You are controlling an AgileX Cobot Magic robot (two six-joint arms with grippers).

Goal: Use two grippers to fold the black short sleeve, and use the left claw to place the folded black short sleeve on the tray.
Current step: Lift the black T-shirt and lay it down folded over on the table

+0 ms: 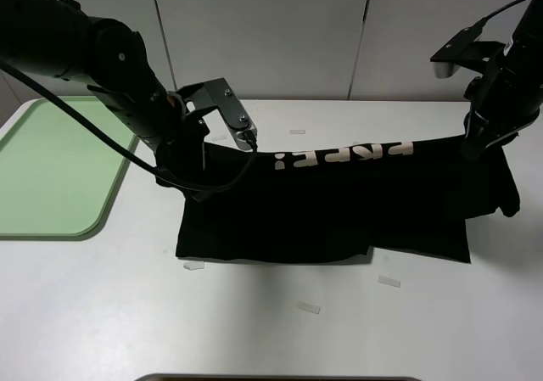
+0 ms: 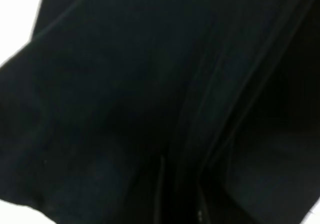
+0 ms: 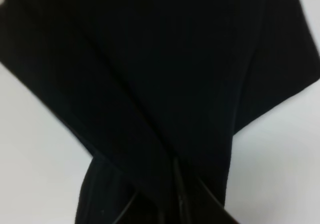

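Status: black short sleeve [image 1: 322, 211] hangs taut by its lettered edge between my grippers, lower part on the table [image 1: 254, 330], right of the tray [image 1: 51, 169] | left gripper [image 1: 193, 156] clamped on its left end | right gripper [image 1: 472, 148] clamped on its right end | wrist views: black cloth and white table

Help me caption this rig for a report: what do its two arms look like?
Both are black and jointed, built from rounded segments. The left arm carries a silver metal bracket at its wrist and a looped black cable. The right arm is blockier, with a dark angular plate near its wrist. No markings show.
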